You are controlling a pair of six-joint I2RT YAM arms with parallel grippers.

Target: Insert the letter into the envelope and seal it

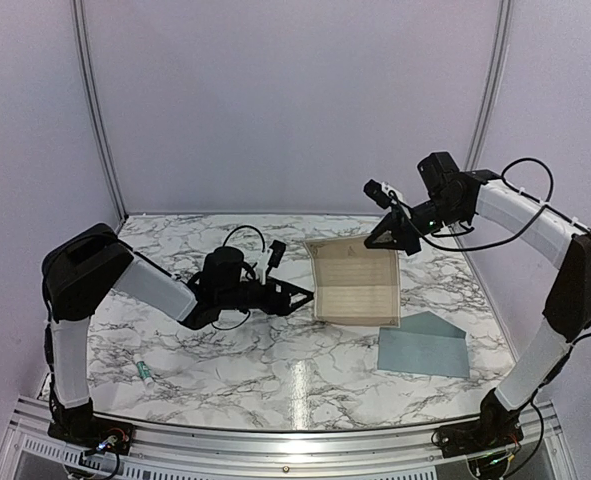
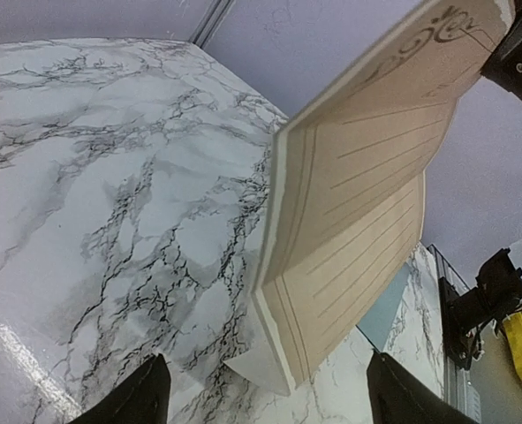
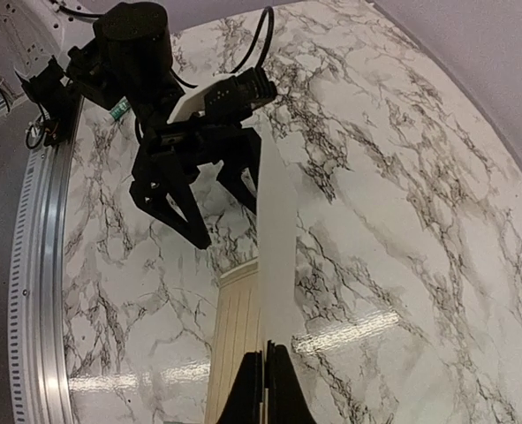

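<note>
Cream lined letter (image 1: 353, 282) is held up at centre of the top view, pinched at its upper right corner by the right gripper (image 1: 375, 241), whose fingers are pressed together on the paper. In the right wrist view the sheet (image 3: 274, 256) is seen edge-on, rising from the closed right gripper (image 3: 265, 389) at bottom centre. A crease is seen across the sheet's middle. Its lower edge is down at the marble tabletop (image 1: 225, 350); actual contact cannot be told.

Left gripper (image 1: 303, 296) is spread wide and holds nothing. It is placed just beside the letter's left edge in the top view. In the left wrist view its two fingertips (image 2: 150, 389) are seen at the bottom, with the lower corner of the letter (image 2: 358, 203) between and above them.

Blue-grey envelope (image 1: 423, 345) is lying flat on the tabletop at lower right of the top view, just below and right of the letter and untouched by either gripper. A sliver of it (image 2: 386, 305) is seen behind the sheet in the left wrist view.

Small white tube with green end (image 1: 147, 373) is lying at lower left, well apart from the paper
</note>
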